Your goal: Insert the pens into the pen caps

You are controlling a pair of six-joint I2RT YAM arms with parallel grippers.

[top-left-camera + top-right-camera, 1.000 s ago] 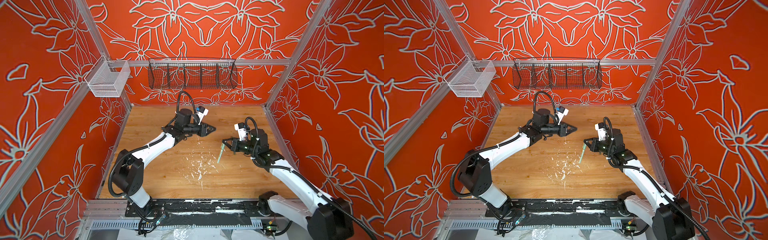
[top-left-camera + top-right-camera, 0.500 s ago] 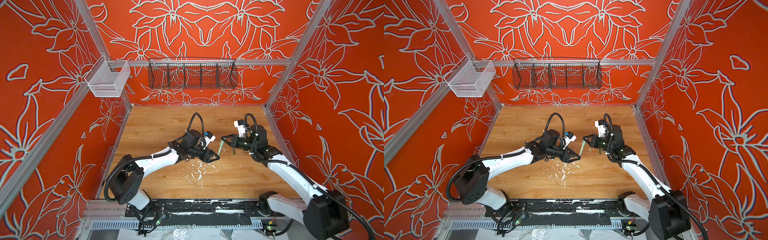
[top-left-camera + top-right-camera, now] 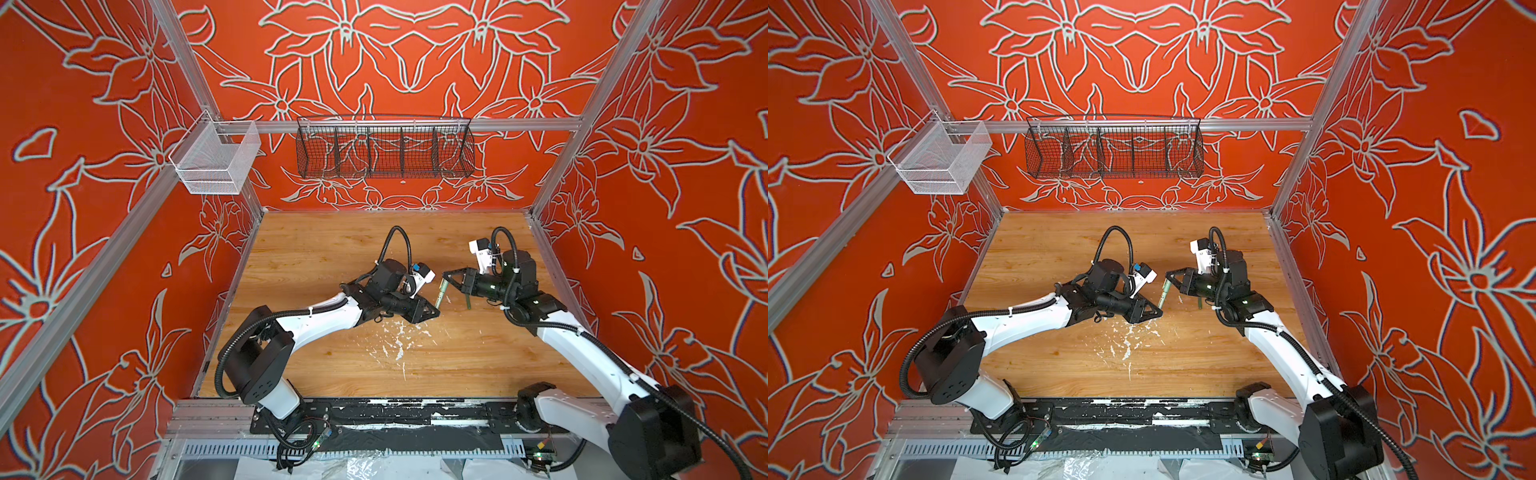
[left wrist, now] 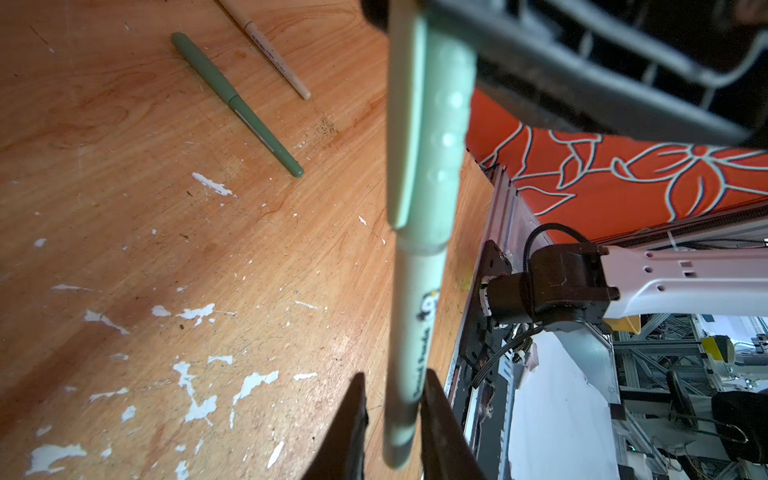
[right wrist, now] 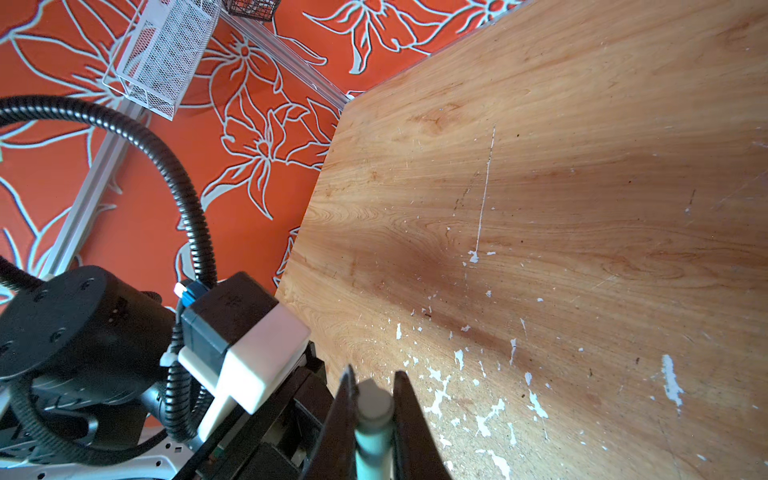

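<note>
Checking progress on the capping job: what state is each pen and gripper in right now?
Pale green pen: capped, held above the table.
Dark green pen: capped, lying on the table.
Tan pen: lying on the table, partly out of view.
Right gripper: shut on the pale green pen.
Left gripper: around that pen's barrel, grip unclear.

Blurred print (illegible) on pale green pen

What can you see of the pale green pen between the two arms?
The pale green pen is a slim plastic stick with dark print on its barrel. Its cap, with clip and raised dots, is on. It hangs clear of the table, cap end clamped in the right pincer, barrel between the fingers of the left pincer; whether those grip it is unclear.
</note>
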